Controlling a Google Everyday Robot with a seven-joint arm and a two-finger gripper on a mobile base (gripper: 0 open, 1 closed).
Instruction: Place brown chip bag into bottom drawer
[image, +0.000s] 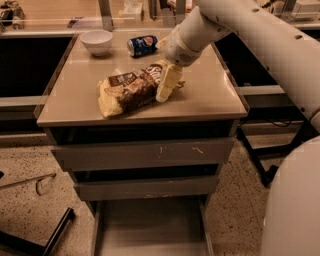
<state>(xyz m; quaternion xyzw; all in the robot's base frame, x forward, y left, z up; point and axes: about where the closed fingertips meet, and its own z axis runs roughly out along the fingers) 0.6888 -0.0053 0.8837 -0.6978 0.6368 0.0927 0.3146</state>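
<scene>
The brown chip bag (131, 90) lies on its side on the beige cabinet top (75, 90), pale yellow ends to the left and right. My gripper (166, 85) reaches down from the upper right and sits over the bag's right end, its pale fingers (168, 81) against the bag. The bottom drawer (150, 225) stands pulled out below the cabinet, its flat grey floor bare.
A white bowl (96, 41) and a blue soda can (142, 45) sit at the back of the cabinet top. Two grey-fronted drawers (145, 155) are shut above the open one. Chair legs (50, 235) stand on the speckled floor at the left. My white arm fills the right side.
</scene>
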